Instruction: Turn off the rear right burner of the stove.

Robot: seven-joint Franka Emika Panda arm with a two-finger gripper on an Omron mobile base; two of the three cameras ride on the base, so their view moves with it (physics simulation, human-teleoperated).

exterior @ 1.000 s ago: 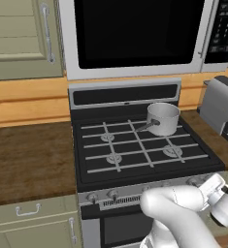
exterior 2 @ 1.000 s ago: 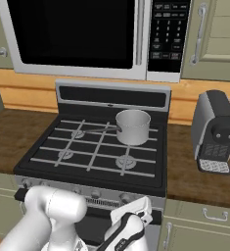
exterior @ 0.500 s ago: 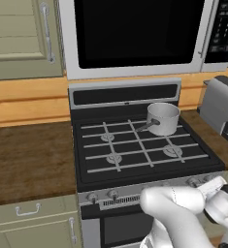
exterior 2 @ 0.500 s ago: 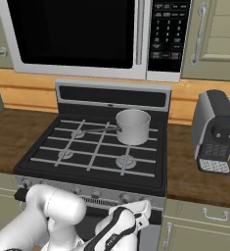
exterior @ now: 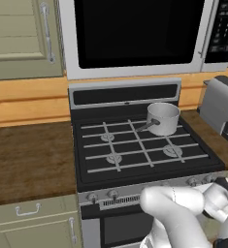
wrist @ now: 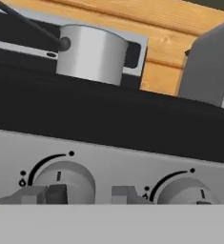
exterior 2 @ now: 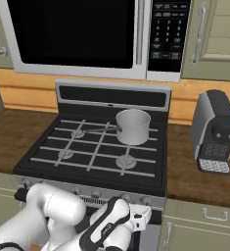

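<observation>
The black stove (exterior: 125, 95) with silver trim stands straight ahead, and a steel pot (exterior: 162, 117) sits on its rear right burner. Small silver knobs line its front panel (exterior 2: 94, 192). My gripper (exterior 2: 142, 215) is low at the panel's right end, just in front of the right pair of knobs (exterior: 200, 180). In the hand view the gripper (wrist: 87, 195) is open. Its left fingertip (wrist: 50, 194) overlaps the left knob (wrist: 66, 177), while the right fingertip (wrist: 125, 194) lies between that knob and the right knob (wrist: 184, 190). The pot (wrist: 92, 52) shows above the stove's edge.
A silver microwave (exterior 2: 87, 37) hangs above the stove. A grey coffee machine (exterior 2: 215, 131) stands on the wooden counter (exterior 2: 195, 181) to the right. More counter (exterior: 30, 155) lies to the left, with green cabinets (exterior: 38, 223) below.
The arm's jointed part behind the hand has risen higher and the hand has edged slightly closer to the right knobs. Stove and pot are unmoved.
</observation>
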